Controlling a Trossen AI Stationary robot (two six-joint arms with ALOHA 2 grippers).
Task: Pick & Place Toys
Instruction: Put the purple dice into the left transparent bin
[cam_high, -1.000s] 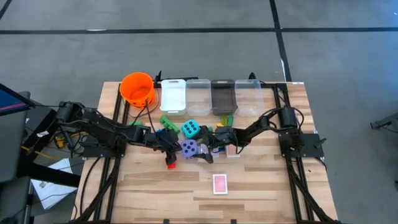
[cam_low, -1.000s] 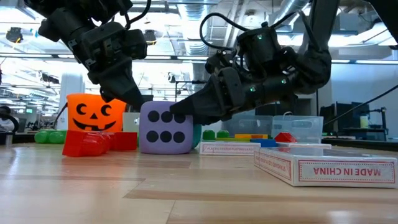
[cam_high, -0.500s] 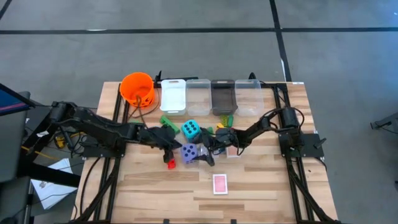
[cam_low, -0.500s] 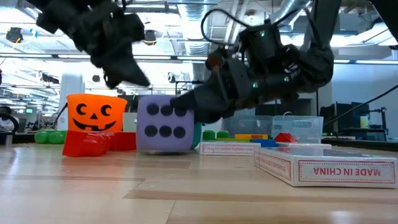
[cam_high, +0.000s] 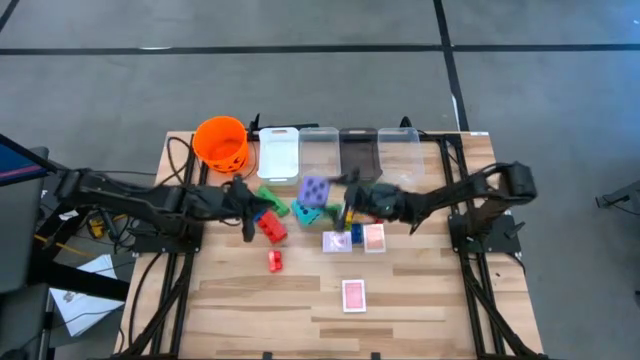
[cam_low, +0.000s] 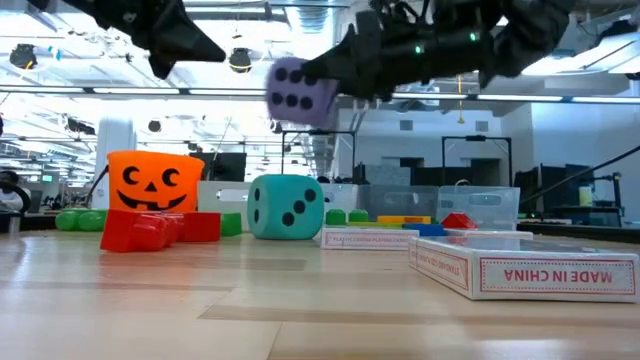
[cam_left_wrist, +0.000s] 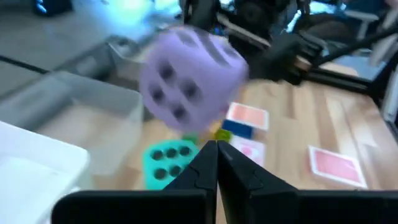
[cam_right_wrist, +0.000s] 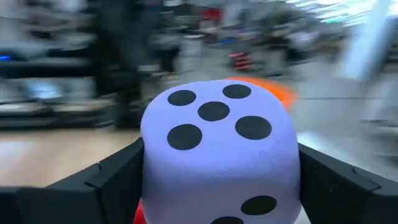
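Observation:
My right gripper (cam_high: 328, 194) is shut on the purple dotted die (cam_high: 316, 188), which is high above the table near the bins; it fills the right wrist view (cam_right_wrist: 217, 137) and shows up high in the low view (cam_low: 298, 90). The teal die (cam_high: 308, 211) rests on the table just below it. My left gripper (cam_high: 252, 209) is shut and empty, raised to the left of the dice (cam_low: 205, 45). Red bricks (cam_high: 271, 226) lie beside it, and another red brick (cam_high: 275, 262) lies nearer. Pink-backed cards (cam_high: 353, 295) lie flat on the table. My right gripper pinches the purple die by two opposite side faces (cam_right_wrist: 149, 163) between its two fingers (cam_right_wrist: 115, 177). The fingers come in about level from the table's right side. The die is lifted clear of the table, high above the teal die.
An orange bucket (cam_high: 221, 142) stands at the far left, with a white bin (cam_high: 279, 155), a clear bin (cam_high: 320, 152), a dark bin (cam_high: 358, 154) and another clear bin (cam_high: 399, 152) along the far edge. Green bricks (cam_high: 270, 197) and more cards (cam_high: 374, 237) lie mid-table.
My right gripper has lifted the purple die off the table and carried it up and toward the far edge, over the teal die. My left gripper has risen and drawn back toward the table's left, away from the die.

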